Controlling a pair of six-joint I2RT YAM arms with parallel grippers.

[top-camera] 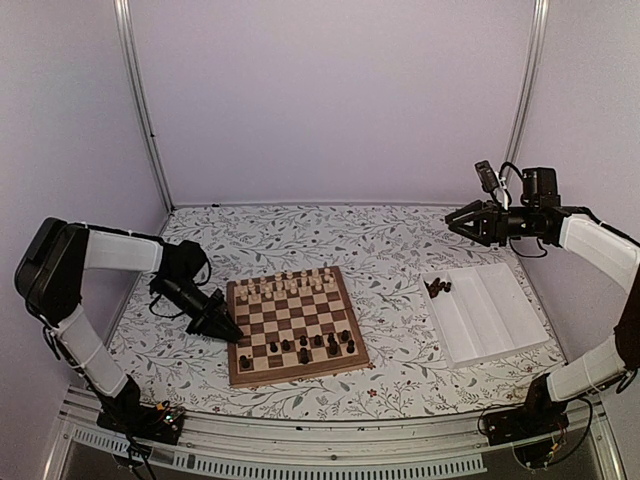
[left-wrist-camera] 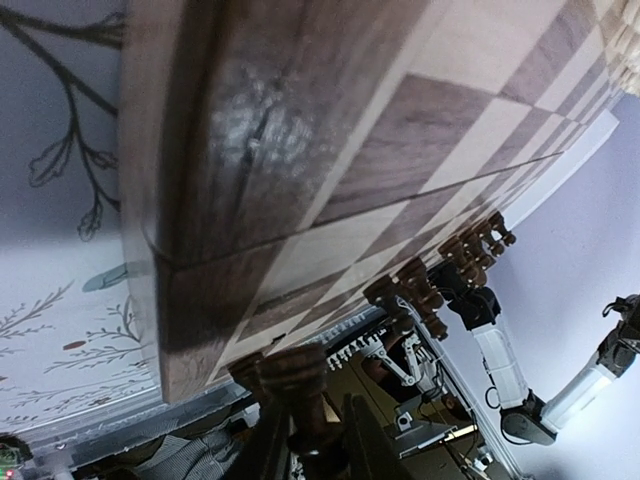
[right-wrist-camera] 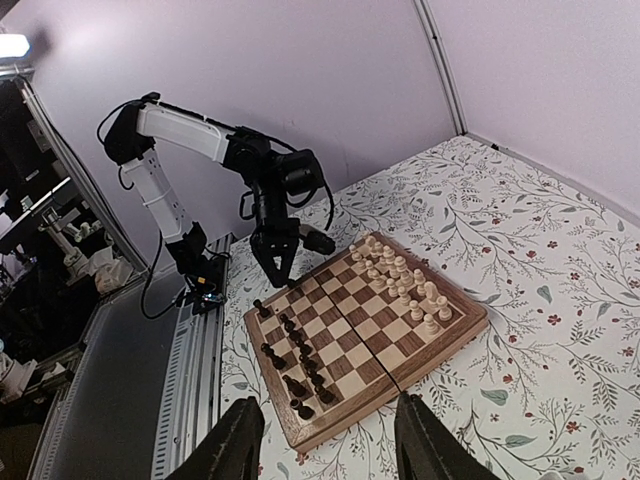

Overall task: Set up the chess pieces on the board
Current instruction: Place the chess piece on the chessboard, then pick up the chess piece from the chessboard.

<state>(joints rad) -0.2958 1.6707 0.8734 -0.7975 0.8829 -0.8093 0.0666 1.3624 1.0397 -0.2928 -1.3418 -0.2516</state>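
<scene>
Dark brown wooden chessmen (top-camera: 438, 287) in the white compartment tray's (top-camera: 490, 312) far-left corner showed only from above; right gripper (top-camera: 451, 221) hung raised, spread; left gripper (top-camera: 230, 332), lowered, grip unclear.

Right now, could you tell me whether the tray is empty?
Not empty: the tray holds a few dark pieces in its far left corner.

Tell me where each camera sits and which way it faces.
Top external: above and behind; looks down on board, tray; left arm, right arm show.
Left wrist: low at board's edge, looking across to dark pieces; own fingers at bottom.
Right wrist: raised, right side, faces board; right pincer open below.
Shared: top and right wrist both show left pincer by board.
</scene>
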